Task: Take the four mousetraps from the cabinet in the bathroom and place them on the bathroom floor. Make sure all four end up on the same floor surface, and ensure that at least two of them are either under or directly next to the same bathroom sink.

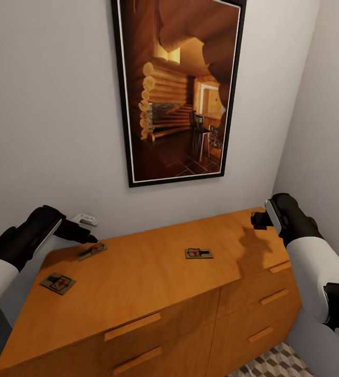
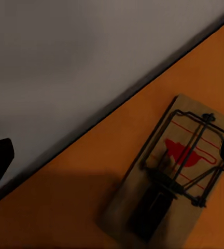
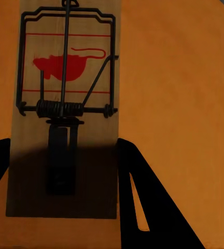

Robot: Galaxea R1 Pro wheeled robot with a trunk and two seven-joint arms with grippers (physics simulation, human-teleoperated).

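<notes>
Home interior: framed log-cabin pic (image 1: 179, 89) on white wall, wood cabinet (image 1: 154, 293) w/ drawers, patterned tile floor (image 1: 274, 365).

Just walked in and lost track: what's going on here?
The robot stands at the orange cabinet, both arms hovering over its top. Three mousetraps lie there, a fourth is in hand. The left gripper is by the back-left trap, its jaws spread either side. The right gripper holds the fourth trap.
</notes>
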